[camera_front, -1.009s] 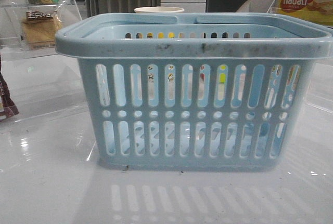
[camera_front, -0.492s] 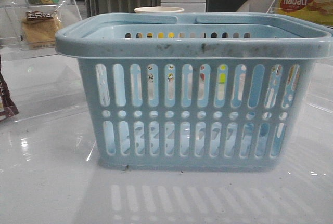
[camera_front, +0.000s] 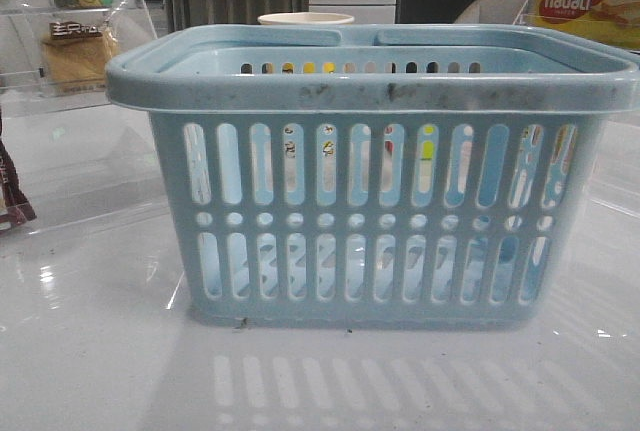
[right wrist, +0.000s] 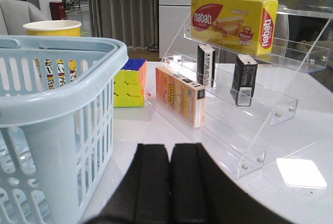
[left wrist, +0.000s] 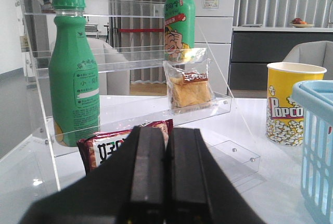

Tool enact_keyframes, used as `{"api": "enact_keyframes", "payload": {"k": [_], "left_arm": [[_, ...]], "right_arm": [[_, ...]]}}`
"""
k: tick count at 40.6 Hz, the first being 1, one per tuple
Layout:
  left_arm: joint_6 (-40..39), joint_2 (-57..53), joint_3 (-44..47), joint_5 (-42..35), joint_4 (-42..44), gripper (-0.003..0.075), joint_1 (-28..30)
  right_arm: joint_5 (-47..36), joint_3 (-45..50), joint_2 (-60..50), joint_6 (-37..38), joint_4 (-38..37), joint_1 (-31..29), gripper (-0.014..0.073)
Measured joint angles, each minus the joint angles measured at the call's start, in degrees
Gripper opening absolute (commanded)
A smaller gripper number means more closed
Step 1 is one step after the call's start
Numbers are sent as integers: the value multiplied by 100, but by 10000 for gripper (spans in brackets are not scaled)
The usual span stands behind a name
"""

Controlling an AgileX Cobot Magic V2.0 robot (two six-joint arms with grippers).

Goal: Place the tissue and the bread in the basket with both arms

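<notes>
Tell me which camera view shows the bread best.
The left wrist view: the bread leans in its clear bag on the acrylic shelf, label strip visible. The front view shows it small and dim at the far left, behind the basket. The right wrist view misses it.

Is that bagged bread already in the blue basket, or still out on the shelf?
Still out. The bread stands propped on the clear shelf beside the basket, and neither tool touches it.
</notes>
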Motion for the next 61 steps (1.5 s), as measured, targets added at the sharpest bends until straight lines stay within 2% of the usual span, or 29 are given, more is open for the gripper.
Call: {"api": "enact_keyframes", "payload": {"k": [7, 16, 24, 29, 35, 47, 61], "left_arm": [[0, 0, -238, 141, 0, 93, 0], [0, 75, -1696, 1083, 0, 93, 0], [0, 951, -3190, 1771, 0, 93, 0], [0, 1692, -4123, 2504, 0, 93, 0], [0, 2396, -4782, 3133, 0, 93, 0], [0, 3399, -4902, 3769, 0, 93, 0], [0, 4415, -4902, 4317, -4, 93, 0]], "right_arm": [[186, -399, 0, 0, 0, 0, 57], [793, -1854, 75, 0, 0, 0, 57], [1613, -3395, 1014, 0, 0, 0, 57], [2330, -4263, 1715, 0, 0, 0, 57], [2961, -4860, 2412, 0, 0, 0, 57], [3882, -5015, 3514, 0, 0, 0, 57], [4218, -4859, 4495, 0, 0, 0, 57]]}}
